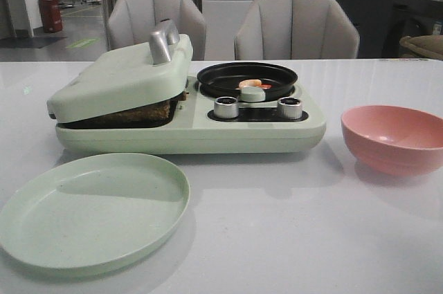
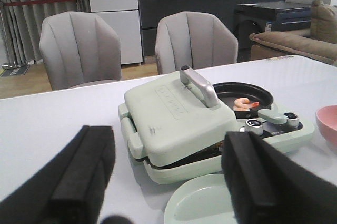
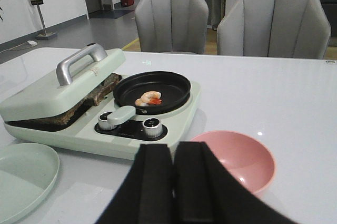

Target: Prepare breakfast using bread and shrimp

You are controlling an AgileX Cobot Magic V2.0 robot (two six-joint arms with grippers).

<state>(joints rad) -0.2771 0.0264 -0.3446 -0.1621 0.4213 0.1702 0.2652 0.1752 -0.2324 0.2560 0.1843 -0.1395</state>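
Left gripper (image 2: 166, 179): hanging above the table's near left side, looking toward the cooker; its black fingers (image 2: 84, 168) are standing wide apart, holding nothing.
Right gripper (image 3: 174, 182): hovering over the table's near right side; its two black fingers (image 3: 154, 179) are standing slightly apart.
Bread (image 1: 131, 113): lying inside the pale green breakfast cooker (image 1: 187, 131), under its lid (image 1: 121, 76), which is resting tilted on it, not fully down; only the brown edge is showing.
Shrimp (image 3: 149, 98): sitting in the round black pan (image 3: 152, 89) on the cooker's right half, behind the two knobs (image 1: 226, 107).
Green plate (image 1: 90, 211): sitting empty in front of the cooker, toward the left.
Pink bowl (image 1: 394, 138): standing empty to the cooker's right, apart from it.
Chairs (image 1: 294, 28): two grey ones standing behind the table (image 1: 291, 225).
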